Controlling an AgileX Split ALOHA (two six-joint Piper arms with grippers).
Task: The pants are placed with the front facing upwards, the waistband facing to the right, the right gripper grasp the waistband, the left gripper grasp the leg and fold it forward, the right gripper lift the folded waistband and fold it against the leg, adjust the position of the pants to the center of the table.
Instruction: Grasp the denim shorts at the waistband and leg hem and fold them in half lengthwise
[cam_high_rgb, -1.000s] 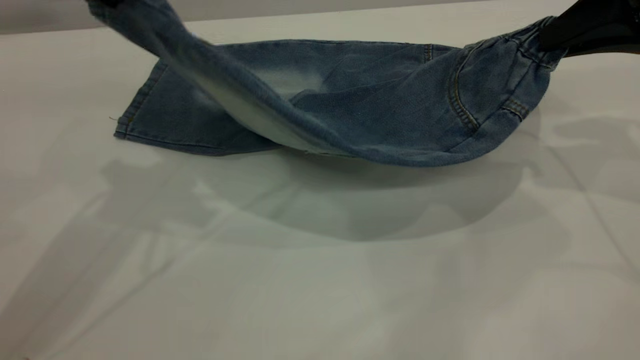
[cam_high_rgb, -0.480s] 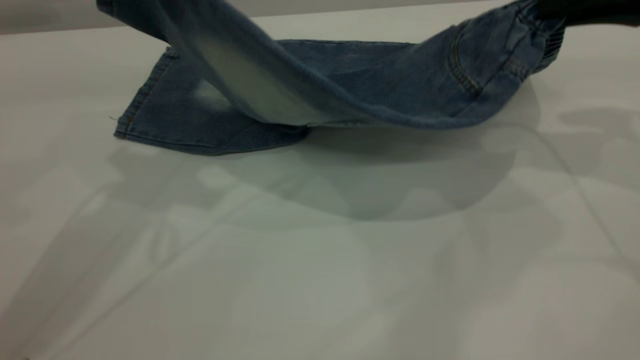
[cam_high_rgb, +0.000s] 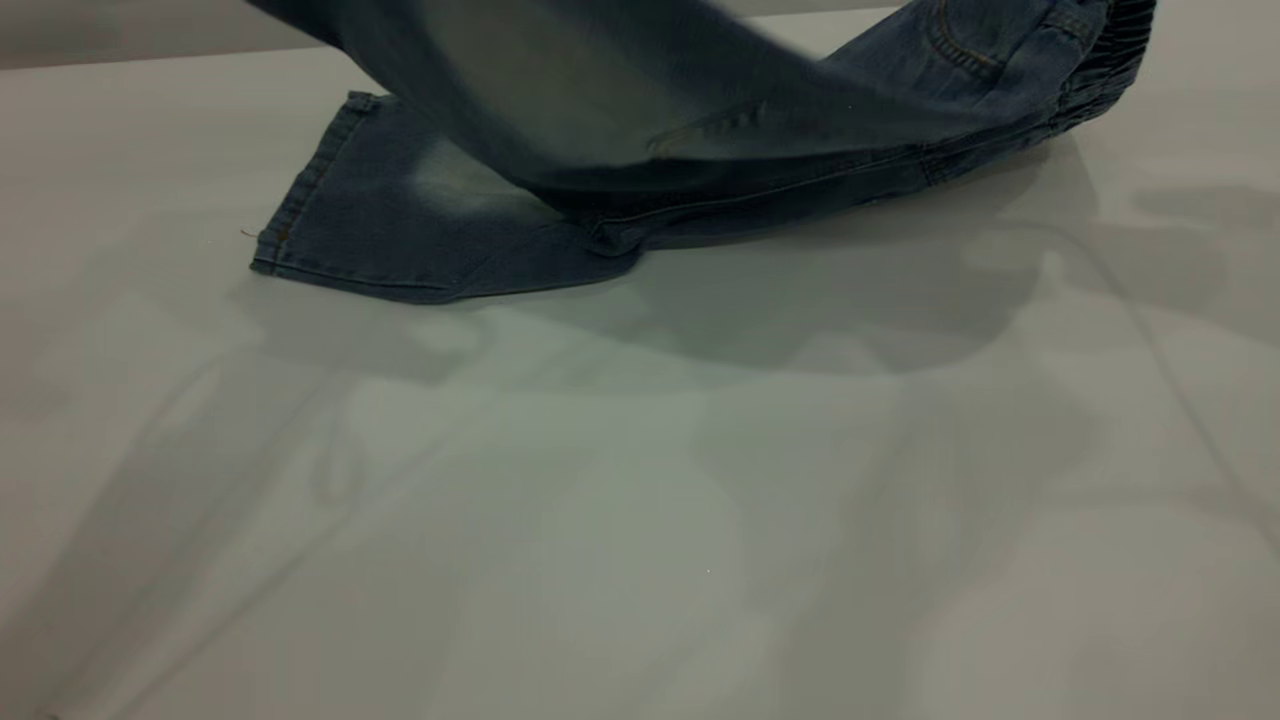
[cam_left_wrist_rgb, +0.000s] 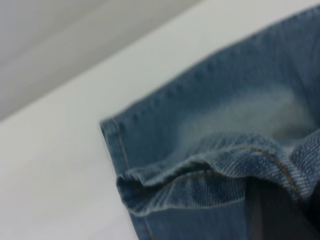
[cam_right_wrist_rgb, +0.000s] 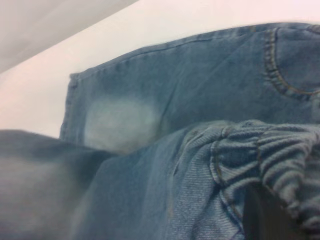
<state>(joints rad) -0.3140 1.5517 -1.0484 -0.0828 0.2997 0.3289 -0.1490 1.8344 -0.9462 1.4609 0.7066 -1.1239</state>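
Observation:
The blue denim pants (cam_high_rgb: 430, 215) hang partly lifted over the white table (cam_high_rgb: 640, 520). One leg lies flat at the left with its hem on the table. The other leg (cam_high_rgb: 560, 90) is raised and stretched across above it. The gathered waistband (cam_high_rgb: 1110, 55) is lifted at the top right. Neither gripper shows in the exterior view; both are above its top edge. In the left wrist view the left gripper (cam_left_wrist_rgb: 272, 212) is shut on the leg hem (cam_left_wrist_rgb: 200, 180), which drapes over a dark finger. In the right wrist view the right gripper (cam_right_wrist_rgb: 270, 215) is shut on the ruffled waistband (cam_right_wrist_rgb: 280, 150).
The table's far edge (cam_high_rgb: 150, 55) runs just behind the pants. Soft shadows of the arms and the cloth fall on the surface in front of the pants.
Both grippers have risen out of the exterior view, carrying the leg and the waistband higher and farther back. More of the pants is off the table; the lying leg slid slightly right.

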